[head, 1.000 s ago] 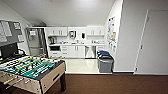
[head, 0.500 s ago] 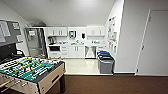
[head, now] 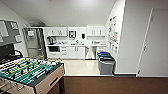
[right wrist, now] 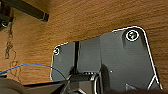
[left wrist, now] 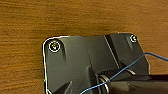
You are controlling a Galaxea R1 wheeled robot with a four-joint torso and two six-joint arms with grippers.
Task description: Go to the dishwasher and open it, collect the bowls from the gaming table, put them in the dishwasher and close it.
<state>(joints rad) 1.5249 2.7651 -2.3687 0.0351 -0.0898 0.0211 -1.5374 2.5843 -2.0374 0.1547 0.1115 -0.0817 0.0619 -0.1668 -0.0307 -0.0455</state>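
Several steps are waiting: the robot is facing a kitchenette across brown carpet, with the dishwasher [head: 90, 52] sitting closed under the far bench [head: 75, 45], handy to the sink. Nearby, a foosball table [head: 30, 72] is standing left, bins [head: 106, 62] right. Whether either tool is released or clenched, I cannot tell.

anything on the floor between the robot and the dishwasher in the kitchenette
Mostly open. The dishwasher sits in the far cabinet row across bare light floor. The bins stand just right of that line, and the foosball table lies left.
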